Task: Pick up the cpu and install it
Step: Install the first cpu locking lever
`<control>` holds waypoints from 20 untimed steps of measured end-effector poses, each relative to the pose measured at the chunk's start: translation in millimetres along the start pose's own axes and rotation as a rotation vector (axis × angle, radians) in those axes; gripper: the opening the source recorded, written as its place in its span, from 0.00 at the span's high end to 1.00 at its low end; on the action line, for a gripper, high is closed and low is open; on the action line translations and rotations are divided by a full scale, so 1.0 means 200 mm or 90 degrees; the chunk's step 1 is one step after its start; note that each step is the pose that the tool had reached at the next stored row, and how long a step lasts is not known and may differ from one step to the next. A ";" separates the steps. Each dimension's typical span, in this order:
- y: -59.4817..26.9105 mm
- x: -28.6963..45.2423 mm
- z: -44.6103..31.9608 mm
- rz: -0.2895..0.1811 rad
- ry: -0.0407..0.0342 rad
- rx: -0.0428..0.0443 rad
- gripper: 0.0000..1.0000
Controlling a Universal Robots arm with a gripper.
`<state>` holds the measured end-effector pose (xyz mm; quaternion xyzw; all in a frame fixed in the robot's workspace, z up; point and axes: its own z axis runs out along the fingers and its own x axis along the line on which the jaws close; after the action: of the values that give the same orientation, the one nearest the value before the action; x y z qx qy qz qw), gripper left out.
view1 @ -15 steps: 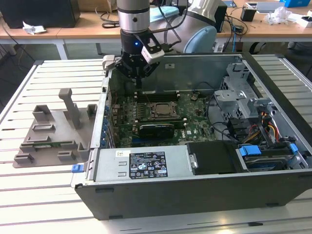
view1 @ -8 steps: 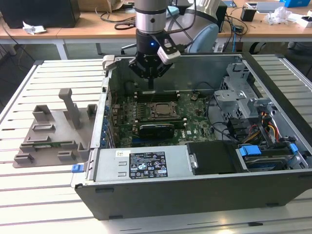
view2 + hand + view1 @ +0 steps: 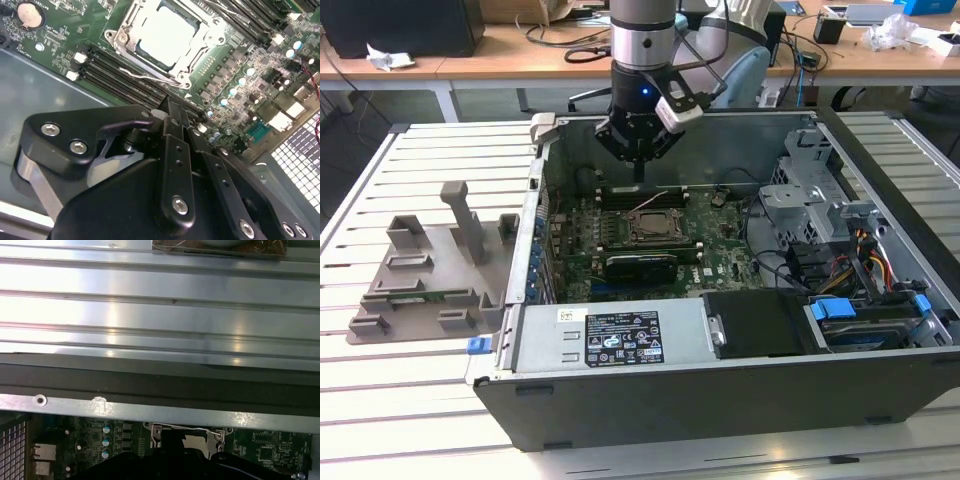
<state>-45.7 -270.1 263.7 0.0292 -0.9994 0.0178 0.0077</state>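
Observation:
The cpu (image 3: 167, 31), a pale silver square, lies inside the metal-framed socket (image 3: 197, 50) on the green motherboard (image 3: 240, 75). In the exterior view the cpu (image 3: 653, 228) sits at the middle of the open computer case. My gripper (image 3: 638, 168) hangs above the board's far edge, behind the socket and clear of it. In the second wrist view the gripper (image 3: 172, 111) has its black fingers (image 3: 176, 150) closed together with nothing between them. The socket frame (image 3: 186, 432) also peeks past the dark gripper body in the first wrist view.
A grey plastic fixture tray (image 3: 430, 270) lies on the slatted table at the exterior view's left. The case holds a silver drive cage (image 3: 810, 195), bundled cables (image 3: 865, 260) and a labelled power supply (image 3: 610, 340). Memory slots (image 3: 125, 80) run beside the socket.

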 end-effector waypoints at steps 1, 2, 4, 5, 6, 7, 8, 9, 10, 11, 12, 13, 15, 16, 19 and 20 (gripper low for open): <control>-0.009 0.001 0.004 0.000 0.0000 0.0000 0.89; -0.017 0.001 0.014 0.000 0.0001 -0.0002 0.89; -0.022 0.001 0.034 0.000 0.0000 -0.0016 0.89; -0.023 0.001 0.047 0.000 -0.0001 -0.0034 0.89; -0.023 0.001 0.054 0.000 -0.0001 -0.0047 0.89; -0.023 0.001 0.059 0.000 -0.0003 -0.0069 0.89; -0.024 0.001 0.072 0.000 -0.0006 -0.0116 0.89; -0.024 0.001 0.082 0.000 -0.0007 -0.0132 0.89; -0.023 0.001 0.091 0.000 -0.0007 -0.0137 0.89; -0.023 -0.001 0.104 0.000 -0.0007 -0.0138 0.89; -0.020 -0.002 0.115 0.000 -0.0006 -0.0138 0.89; -0.016 -0.003 0.123 0.000 -0.0006 -0.0138 0.89; 0.000 -0.005 0.159 0.000 -0.0006 -0.0133 0.89; 0.004 -0.006 0.167 0.000 -0.0006 -0.0132 0.89; 0.008 -0.016 0.182 -0.001 -0.0006 -0.0125 0.89; 0.009 -0.023 0.188 -0.001 -0.0006 -0.0123 0.89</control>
<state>-41.7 -269.4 226.0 0.0302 -0.9995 0.0081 0.0075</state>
